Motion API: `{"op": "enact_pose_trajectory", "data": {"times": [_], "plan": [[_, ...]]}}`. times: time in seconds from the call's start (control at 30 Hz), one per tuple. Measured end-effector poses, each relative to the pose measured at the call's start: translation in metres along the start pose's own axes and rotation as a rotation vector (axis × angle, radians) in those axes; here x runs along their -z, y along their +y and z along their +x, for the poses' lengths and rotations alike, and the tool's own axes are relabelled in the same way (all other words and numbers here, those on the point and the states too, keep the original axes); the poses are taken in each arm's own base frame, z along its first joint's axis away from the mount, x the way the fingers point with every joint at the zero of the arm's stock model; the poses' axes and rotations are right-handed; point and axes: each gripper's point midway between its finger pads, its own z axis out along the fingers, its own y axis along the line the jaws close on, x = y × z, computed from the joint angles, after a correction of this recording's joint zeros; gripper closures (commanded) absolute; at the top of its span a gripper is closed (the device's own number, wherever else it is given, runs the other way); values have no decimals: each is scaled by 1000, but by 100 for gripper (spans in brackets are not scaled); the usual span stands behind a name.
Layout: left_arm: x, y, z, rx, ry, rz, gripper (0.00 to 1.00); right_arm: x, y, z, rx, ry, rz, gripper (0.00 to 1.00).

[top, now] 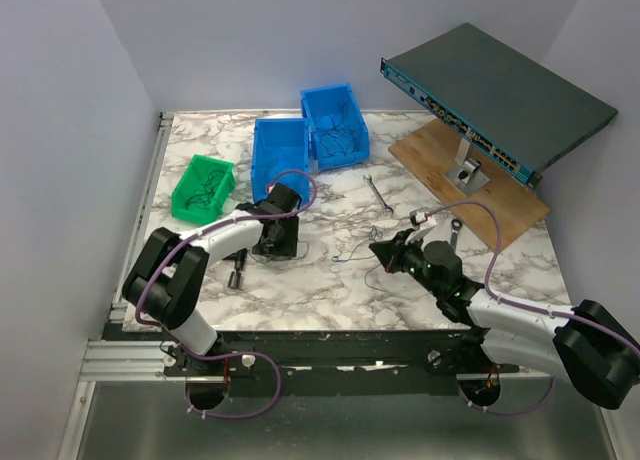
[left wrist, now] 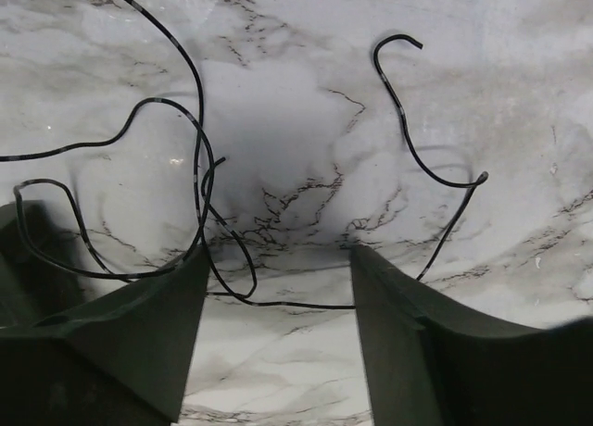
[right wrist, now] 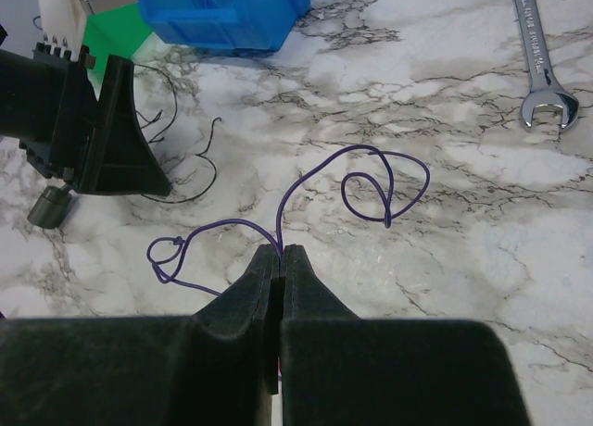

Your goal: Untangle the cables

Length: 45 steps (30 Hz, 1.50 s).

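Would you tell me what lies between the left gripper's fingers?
A black cable strand lies across the marble inside the left gripper, seen in the left wrist view.

Left gripper [top: 276, 248], right gripper [top: 377, 251] flank cables [top: 345, 252] on table [top: 330, 290].

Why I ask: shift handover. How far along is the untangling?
Done: the purple wire lies apart from the black strands. In hand: the right claw is shut on the purple wire; the left claw hangs open over the black ones. Left: those black strands cross each other and need separating.
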Motion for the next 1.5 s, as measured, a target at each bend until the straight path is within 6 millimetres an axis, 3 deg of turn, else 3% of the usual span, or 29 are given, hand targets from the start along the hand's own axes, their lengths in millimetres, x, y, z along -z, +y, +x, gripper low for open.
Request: {"op": "enact_pose_trajectory", "data": {"times": [0.1,0.17,0.47,0.63,0.93,1.03,1.17,1.23,1.37,1.5], "plan": [[-1,1,0,10,-1,-1,73,1,1,-2,-1,-7,-3,99],[-1,0,-2,25,-24,10,99,1,2,-4,-2,-14,-6,99],[3,-21,6,49,-62,112,100,1,1,-7,-4,-25,-1,99],[31,-42,11,4,-76,183,100,1,-1,-9,-6,-36,15,99],[100,-68,-48,4,-250,289,100,6,-4,-25,-19,-97,41,99],[118,-85,-81,-14,-304,318,100,8,-8,-29,-30,-119,65,99],[138,-114,-144,-43,-369,349,100,12,-14,-30,-42,-136,91,99],[142,-131,-184,-55,-400,360,100,13,-15,-31,-43,-141,100,99],[137,-144,-258,-46,-459,366,100,14,-19,-32,-48,-150,121,99],[124,-139,-331,-4,-546,406,100,16,-22,-32,-52,-156,133,99]]}}
